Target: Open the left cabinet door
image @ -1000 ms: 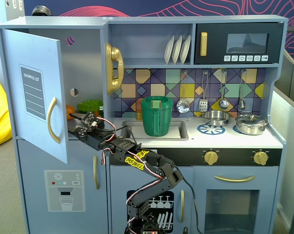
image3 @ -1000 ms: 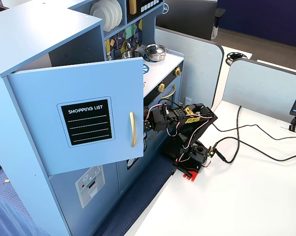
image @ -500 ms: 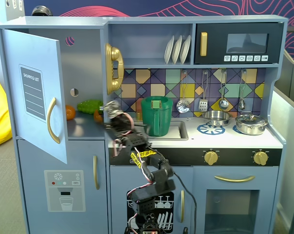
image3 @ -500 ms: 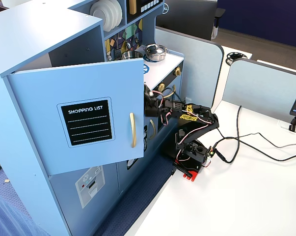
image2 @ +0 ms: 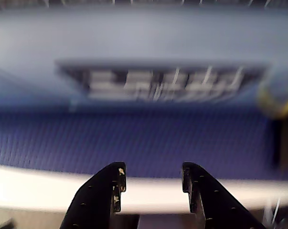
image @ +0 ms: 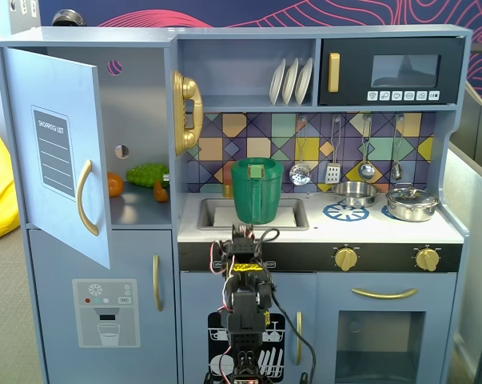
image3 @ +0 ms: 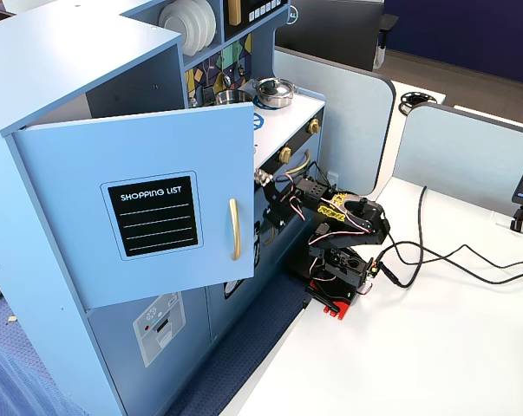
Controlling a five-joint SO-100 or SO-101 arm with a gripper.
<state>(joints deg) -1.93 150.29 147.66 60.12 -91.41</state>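
Note:
The left cabinet door stands swung open; it is blue-grey with a black "SHOPPING LIST" panel and a curved gold handle. Behind it the compartment shows green and orange toy food. My gripper is folded in front of the kitchen's middle, well right of the door and touching nothing. In the wrist view my gripper is open and empty, both black fingers over the white table edge, facing a blurred dish-rack picture.
A green pitcher stands in the sink. A gold phone hangs beside the open compartment. Below the open door is a door with a dispenser graphic. Cables trail over the white table right of the arm's base.
The arm has pulled out from the open compartment, swung right and folded down in front of the kitchen's middle. The door has stayed open at the same angle.

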